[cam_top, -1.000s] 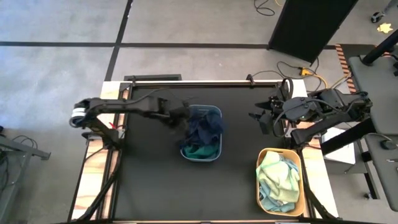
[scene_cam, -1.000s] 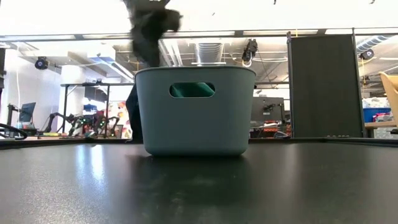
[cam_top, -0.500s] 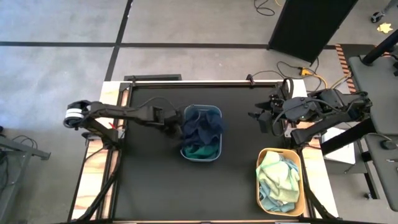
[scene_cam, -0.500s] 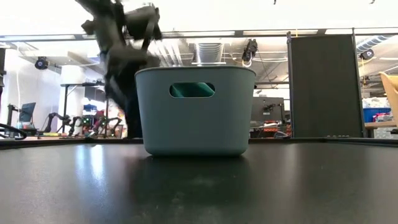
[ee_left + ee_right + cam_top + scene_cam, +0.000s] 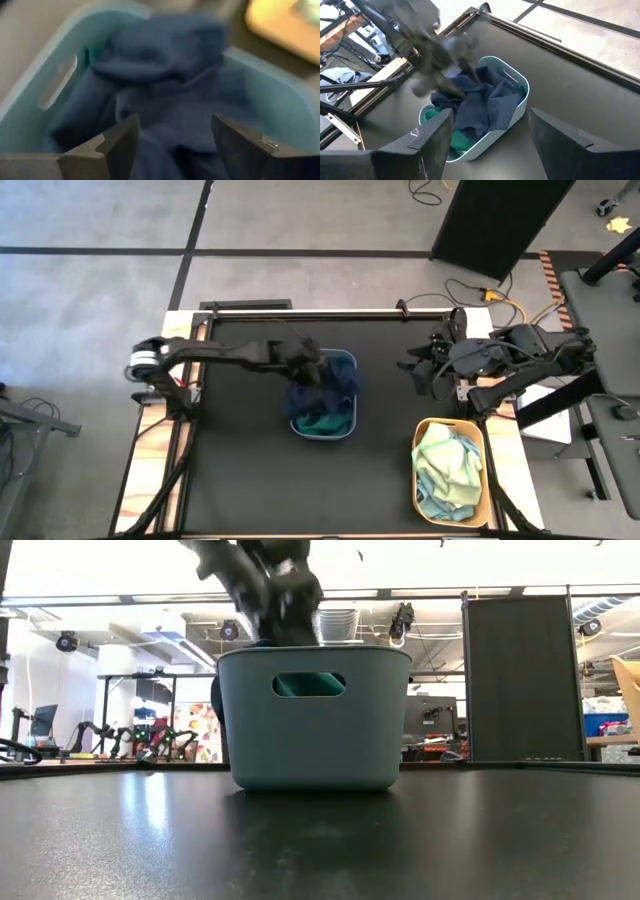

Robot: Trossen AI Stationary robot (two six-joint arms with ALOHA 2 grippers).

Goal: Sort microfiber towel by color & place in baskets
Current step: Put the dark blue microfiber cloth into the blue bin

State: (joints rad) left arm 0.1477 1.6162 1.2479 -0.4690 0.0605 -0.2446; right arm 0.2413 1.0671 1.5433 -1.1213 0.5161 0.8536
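Note:
The grey-blue basket stands mid-table and holds a crumpled navy towel lying on top of a dark green one. My left gripper is open and slants down over the basket's left part. Its fingers stand either side of the navy towel. The yellow-orange basket at the near right holds pale green and light blue towels. My right gripper hangs open above the table's right side, clear of everything. My left gripper comes at the navy towel's heap from the table's left, slanting down, with its open fingers just over the cloth inside the basket. I cannot tell whether the fingertips touch the cloth.
Bare black tabletop lies around both baskets. A metal rail runs along the far edge. In the low view the grey-blue basket stands alone in the middle, with the room behind it.
My left gripper drew back to the basket's left side. It then swung toward the table's right again, came in over the basket and tipped more steeply down toward the navy towel. Its fingers have stayed open.

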